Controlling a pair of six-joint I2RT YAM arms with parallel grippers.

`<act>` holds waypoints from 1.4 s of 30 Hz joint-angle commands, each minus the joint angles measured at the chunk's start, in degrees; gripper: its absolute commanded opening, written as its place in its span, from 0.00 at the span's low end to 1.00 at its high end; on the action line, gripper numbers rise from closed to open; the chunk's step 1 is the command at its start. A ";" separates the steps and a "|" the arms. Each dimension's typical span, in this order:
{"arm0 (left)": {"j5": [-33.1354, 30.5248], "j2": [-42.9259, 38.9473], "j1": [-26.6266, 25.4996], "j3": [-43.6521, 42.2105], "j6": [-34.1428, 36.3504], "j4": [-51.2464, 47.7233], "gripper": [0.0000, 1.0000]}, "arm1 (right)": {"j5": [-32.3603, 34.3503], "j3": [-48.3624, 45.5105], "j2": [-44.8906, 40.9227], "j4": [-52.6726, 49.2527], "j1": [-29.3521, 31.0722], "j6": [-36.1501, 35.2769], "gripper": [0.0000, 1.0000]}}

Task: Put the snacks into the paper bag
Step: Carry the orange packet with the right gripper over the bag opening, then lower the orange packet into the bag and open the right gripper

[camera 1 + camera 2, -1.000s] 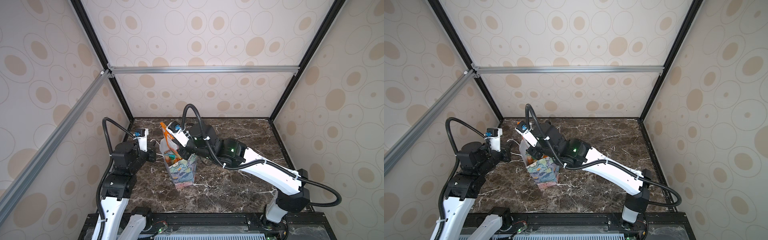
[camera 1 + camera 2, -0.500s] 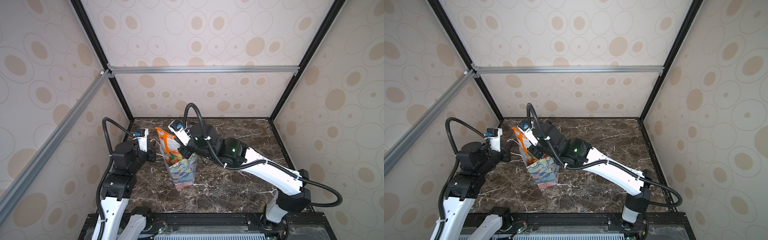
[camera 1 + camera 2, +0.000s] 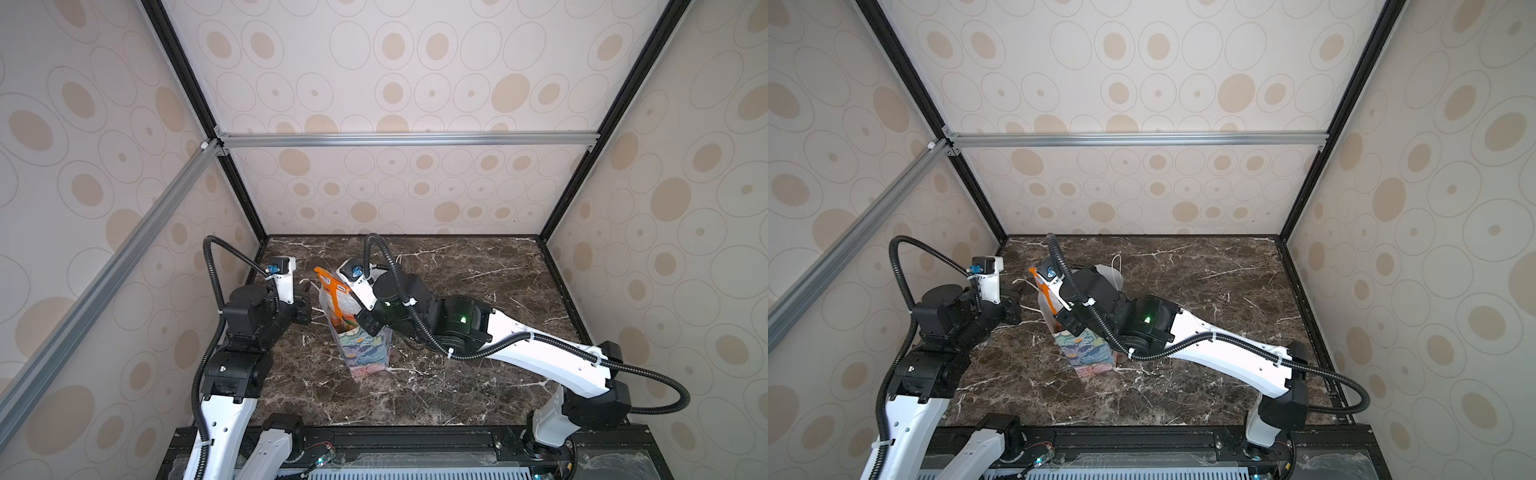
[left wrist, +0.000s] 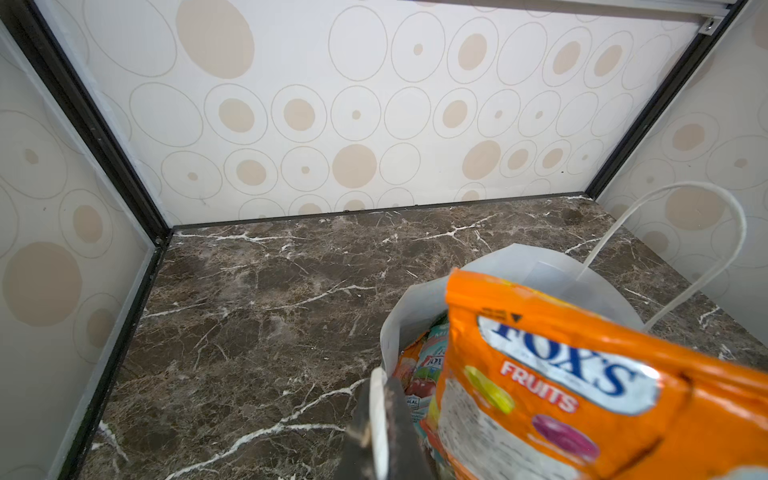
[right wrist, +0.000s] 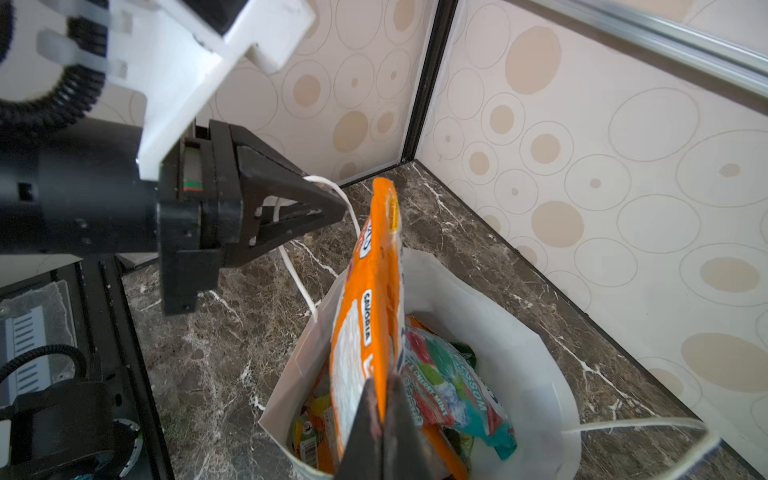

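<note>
The right jaws are clamped on one short edge of an orange FOX'S packet (image 5: pixel 370 311). The packet stands on edge ahead of them, its lower half inside the mouth of the paper bag (image 3: pixel 368 353) and its top edge well above the rim. Just beside the right jaws, deeper in the bag, lie more snacks, among them a teal packet (image 5: pixel 457 386) and smaller orange and green ones. There is much white inner wall free around them.

The left jaws are closed on the near cord handle (image 5: pixel 295 266). It runs from their tips down to the bag's rim, on the side of the orange packet turned away from the teal one. The far cord handle (image 4: pixel 706 232) loops free above the opposite rim.

The bag stands upright on the desk (image 3: pixel 457 395), between the two sets of jaws. Beyond the left jaws, bare marble reaches to the back wall (image 4: pixel 353 137) and the black corner post (image 4: pixel 104 137). Behind the right jaws, on the right arm's side, a broad stretch of marble runs to the desk's far edge.
</note>
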 commanded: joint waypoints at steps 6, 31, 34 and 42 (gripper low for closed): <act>0.18 -0.41 -0.09 0.35 1.36 1.34 0.04 | 0.35 -0.81 -0.11 3.20 -0.01 4.67 0.00; 0.95 -0.49 -0.09 0.92 1.35 1.05 0.04 | 0.69 -2.80 -1.52 -3.84 -7.97 5.97 0.46; 1.19 -0.18 -0.06 1.15 1.36 1.05 0.04 | -8.05 2.27 0.38 -6.41 -6.69 1.33 0.53; 0.21 -0.33 -0.04 1.46 1.38 0.70 0.04 | -23.15 13.93 10.55 -17.00 -5.90 0.50 0.44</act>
